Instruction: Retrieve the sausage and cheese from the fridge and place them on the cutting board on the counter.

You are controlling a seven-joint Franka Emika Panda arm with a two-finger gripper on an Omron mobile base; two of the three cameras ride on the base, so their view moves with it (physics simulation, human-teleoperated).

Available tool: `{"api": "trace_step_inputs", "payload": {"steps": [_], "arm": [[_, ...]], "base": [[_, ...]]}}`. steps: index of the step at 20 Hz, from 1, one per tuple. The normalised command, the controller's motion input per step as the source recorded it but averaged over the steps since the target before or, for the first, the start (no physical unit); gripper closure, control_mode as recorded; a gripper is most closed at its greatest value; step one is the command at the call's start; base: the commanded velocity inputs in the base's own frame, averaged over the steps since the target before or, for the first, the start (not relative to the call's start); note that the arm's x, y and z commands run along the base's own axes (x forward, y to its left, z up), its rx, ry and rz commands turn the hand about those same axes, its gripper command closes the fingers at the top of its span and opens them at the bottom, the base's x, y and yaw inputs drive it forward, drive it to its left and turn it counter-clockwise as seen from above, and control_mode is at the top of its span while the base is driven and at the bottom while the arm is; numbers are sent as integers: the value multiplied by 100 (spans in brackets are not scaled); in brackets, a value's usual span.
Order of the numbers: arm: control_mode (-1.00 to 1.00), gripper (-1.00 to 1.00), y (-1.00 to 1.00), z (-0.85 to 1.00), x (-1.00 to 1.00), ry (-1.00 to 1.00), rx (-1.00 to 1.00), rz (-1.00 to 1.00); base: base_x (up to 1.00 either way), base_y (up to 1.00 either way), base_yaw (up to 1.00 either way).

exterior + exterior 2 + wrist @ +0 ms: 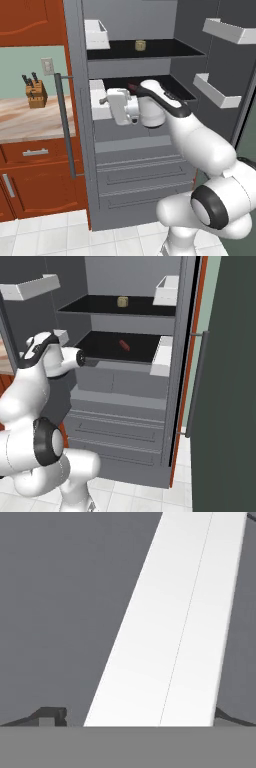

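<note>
The grey fridge (140,150) (120,391) stands with both doors open. The pale yellow-tan cheese (140,45) (122,302) sits on the upper dark shelf. On the shelf below lies the dark red sausage (124,345), mostly hidden behind my arm in the left base view. My gripper (103,102) (137,719) is at that lower shelf's height. It points left at the white lower bin (97,105) (170,637) of the left door, very close to it. The jaws stand wide open with the white door bin between them. The cutting board is out of view.
The marbled counter (30,120) with a knife block (36,92) lies left of the fridge, past the left door's bar handle (65,125). The right door carries pale bins (215,90) (162,356). Drawers fill the fridge's lower part.
</note>
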Motion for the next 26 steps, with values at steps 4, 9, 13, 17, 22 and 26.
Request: {"api": "trace_step_inputs", "payload": {"steps": [4, 9, 13, 17, 22, 26], "arm": [[-100, -100, 27, 0, 26, 3, 0, 0], [-100, -100, -42, 25, -41, 22, 0, 0], [-100, -100, -70, 52, -62, 14, 0, 0], [-100, -100, -36, 36, -44, 6, -6, 0], [-100, -100, -36, -23, -11, 6, -52, 0], [-100, -100, -57, -21, -29, -4, -39, -1]], "base": [[0, 0, 0], [0, 0, 0], [0, 0, 0], [0, 0, 0], [0, 0, 0], [0, 0, 0]]}}
